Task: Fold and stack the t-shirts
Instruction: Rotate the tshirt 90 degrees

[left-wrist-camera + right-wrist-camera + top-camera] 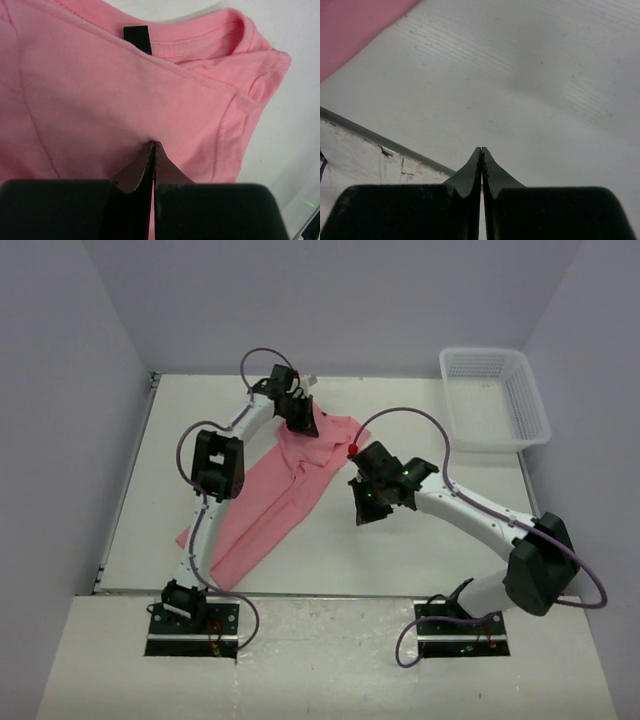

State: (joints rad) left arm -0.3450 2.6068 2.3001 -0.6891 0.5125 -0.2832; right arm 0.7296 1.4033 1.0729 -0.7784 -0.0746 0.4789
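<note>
The salmon-pink t-shirt (280, 500) is lying on the white table (420, 540) as a long slanted band, running from the near left up toward the far middle, with its collar (200, 47) and black neck label (137, 39) at the far end. It is looking narrowed lengthwise at most. No compact fold is showing and no stack is forming, so most of the task is waiting.

The left gripper (298, 418) is reaching far out and pointing down at the collar end. Its jaws are pressing fully together at the fabric below the neckline, and I cannot tell whether a thin pinch of cloth is caught between them.

The right gripper (481, 150) is hanging over bare table just beside the shirt's right edge, jaws closed on nothing. The white mesh basket (530, 405) is sitting well apart at the far right.
</note>
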